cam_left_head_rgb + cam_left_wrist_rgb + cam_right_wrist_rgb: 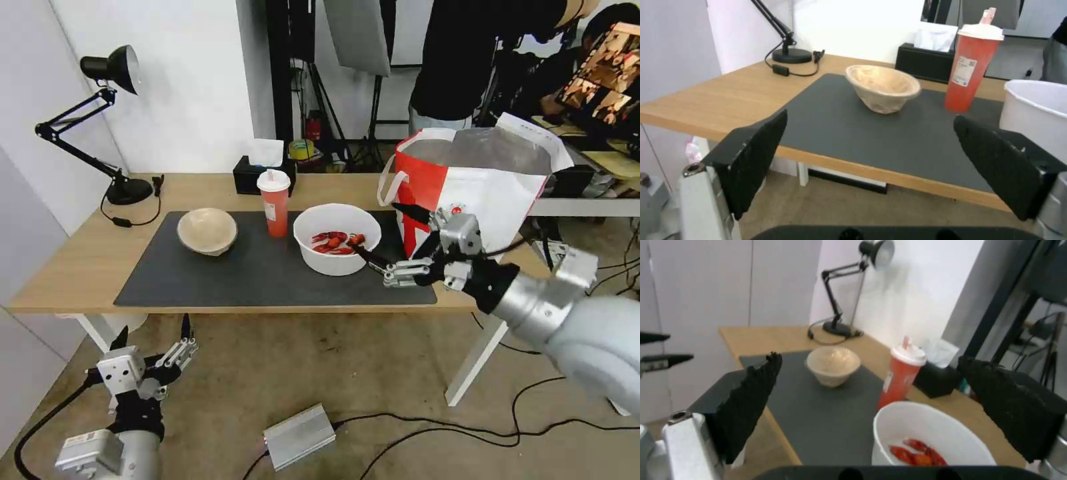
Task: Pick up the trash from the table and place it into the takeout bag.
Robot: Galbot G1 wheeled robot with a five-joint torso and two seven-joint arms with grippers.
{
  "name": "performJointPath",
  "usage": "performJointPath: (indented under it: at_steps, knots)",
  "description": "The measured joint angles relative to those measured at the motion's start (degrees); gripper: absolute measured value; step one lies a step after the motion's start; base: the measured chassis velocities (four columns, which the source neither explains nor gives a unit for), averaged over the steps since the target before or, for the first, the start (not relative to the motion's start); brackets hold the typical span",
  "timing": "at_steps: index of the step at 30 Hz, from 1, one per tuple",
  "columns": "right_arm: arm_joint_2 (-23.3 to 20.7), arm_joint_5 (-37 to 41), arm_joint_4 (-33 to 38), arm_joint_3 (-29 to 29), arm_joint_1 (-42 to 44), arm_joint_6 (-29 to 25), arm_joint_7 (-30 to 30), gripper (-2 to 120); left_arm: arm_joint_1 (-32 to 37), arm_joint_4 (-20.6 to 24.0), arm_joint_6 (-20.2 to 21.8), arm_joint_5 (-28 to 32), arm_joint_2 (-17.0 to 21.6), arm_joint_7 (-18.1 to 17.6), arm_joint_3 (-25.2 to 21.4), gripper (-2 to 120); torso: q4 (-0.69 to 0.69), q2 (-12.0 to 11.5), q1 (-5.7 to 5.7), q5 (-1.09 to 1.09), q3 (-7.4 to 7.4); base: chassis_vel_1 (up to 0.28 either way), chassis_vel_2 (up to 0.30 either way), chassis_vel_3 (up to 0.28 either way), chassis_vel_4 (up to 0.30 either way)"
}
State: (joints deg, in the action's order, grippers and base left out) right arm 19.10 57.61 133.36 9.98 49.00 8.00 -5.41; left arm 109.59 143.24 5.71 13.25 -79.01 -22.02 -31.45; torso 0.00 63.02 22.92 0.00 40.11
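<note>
Head view: right gripper (pixel 390 240), fingers spread, nears the round white plastic bowl's (pixel 337 239) thin, flexible three-o'clock rim, likely the best hold

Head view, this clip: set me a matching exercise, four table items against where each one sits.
Things:
1. beige paper bowl
2. red drink cup
3. white plastic bowl
4. takeout bag

Places:
A. on the mat, nearest the open right gripper
B. at the table's right end, off the mat
C. on the mat's left part, tilted
D. upright between the two bowls

Pairs: 1-C, 2-D, 3-A, 4-B
</note>
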Motion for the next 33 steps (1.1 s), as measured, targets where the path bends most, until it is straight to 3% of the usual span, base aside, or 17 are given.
performJointPath:
  at_steps: [17, 28, 33]
  knots:
    - [-0.42, 1.07, -4.19, -15.64, -18.22, 5.81, -4.82, 100, -0.06, 0.0, -0.97, -0.48, -0.65, 0.67, 0.05, 100, 0.0, 0.0, 0.0, 0.0, 0.0, 0.0, 0.0, 0.0, 0.0]
    - [0.02, 1.63, -6.66, -22.95, -27.32, 10.82, -6.52, 100, -0.14, 0.0, -1.14, -0.67, -0.85, 0.9, 0.2, 100, 0.0, 0.0, 0.0, 0.0, 0.0, 0.0, 0.0, 0.0, 0.0]
    - [0.0, 1.68, -7.69, -23.56, -28.68, 12.66, -8.48, 100, -0.06, 0.0, -1.23, -0.85, -0.97, 0.98, 0.47, 100, 0.0, 0.0, 0.0, 0.0, 0.0, 0.0, 0.0, 0.0, 0.0]
